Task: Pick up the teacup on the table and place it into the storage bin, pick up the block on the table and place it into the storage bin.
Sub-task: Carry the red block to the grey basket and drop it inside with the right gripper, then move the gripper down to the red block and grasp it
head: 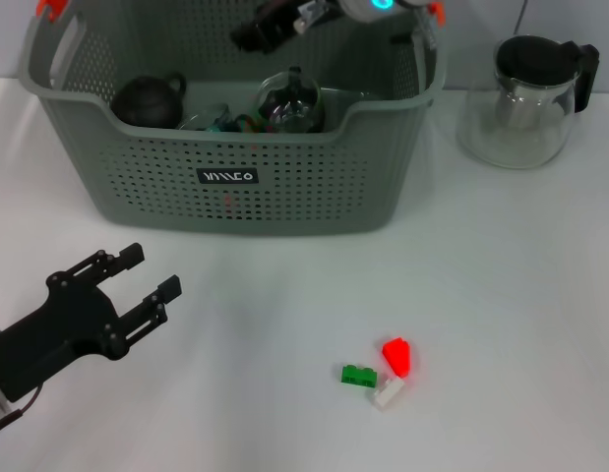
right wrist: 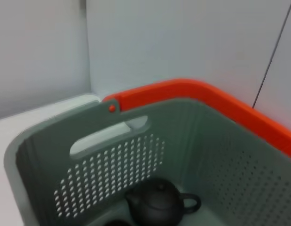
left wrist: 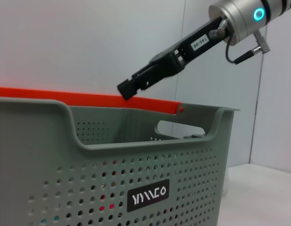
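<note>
The grey-green perforated storage bin (head: 314,197) stands at the back of the white table. A glass teacup (head: 289,100) lies inside it, next to a black teapot (head: 147,100). My right gripper (head: 250,37) hangs above the bin's middle, apart from the teacup; it also shows in the left wrist view (left wrist: 128,89), over the bin (left wrist: 183,160). A green block (head: 359,375), a red block (head: 397,355) and a white block (head: 388,393) lie together on the table in front. My left gripper (head: 150,275) is open and empty at the front left, well left of the blocks.
A glass jug (head: 525,98) with a black lid stands right of the bin. The right wrist view looks down into the bin (right wrist: 112,155) at the teapot (right wrist: 159,202). Small colourful items lie on the bin's floor.
</note>
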Action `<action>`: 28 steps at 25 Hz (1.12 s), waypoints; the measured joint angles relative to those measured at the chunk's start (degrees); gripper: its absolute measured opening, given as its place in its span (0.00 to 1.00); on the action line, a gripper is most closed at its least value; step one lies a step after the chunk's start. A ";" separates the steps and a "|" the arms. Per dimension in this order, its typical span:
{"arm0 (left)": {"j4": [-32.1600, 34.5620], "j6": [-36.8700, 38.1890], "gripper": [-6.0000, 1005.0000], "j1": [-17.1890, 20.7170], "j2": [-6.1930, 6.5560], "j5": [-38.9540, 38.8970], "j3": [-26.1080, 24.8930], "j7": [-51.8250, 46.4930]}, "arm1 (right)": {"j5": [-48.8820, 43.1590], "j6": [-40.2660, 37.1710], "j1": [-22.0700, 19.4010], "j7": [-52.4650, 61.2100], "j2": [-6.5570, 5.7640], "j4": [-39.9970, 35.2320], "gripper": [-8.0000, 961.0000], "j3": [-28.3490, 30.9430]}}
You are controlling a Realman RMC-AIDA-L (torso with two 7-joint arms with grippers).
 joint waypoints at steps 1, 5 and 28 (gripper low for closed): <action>0.00 0.00 0.63 0.01 0.00 -0.01 -0.01 0.00 | 0.32 -0.43 -1.35 0.00 0.00 -1.98 0.25 0.15; 0.00 0.02 0.63 0.01 0.00 -0.06 -0.01 0.01 | 4.19 -3.57 -9.15 -0.24 -0.02 -13.74 0.36 0.24; -0.09 -1.58 0.63 -0.52 0.00 0.01 0.16 -0.11 | -12.62 -54.64 -33.33 10.05 -0.02 -43.90 0.76 -4.44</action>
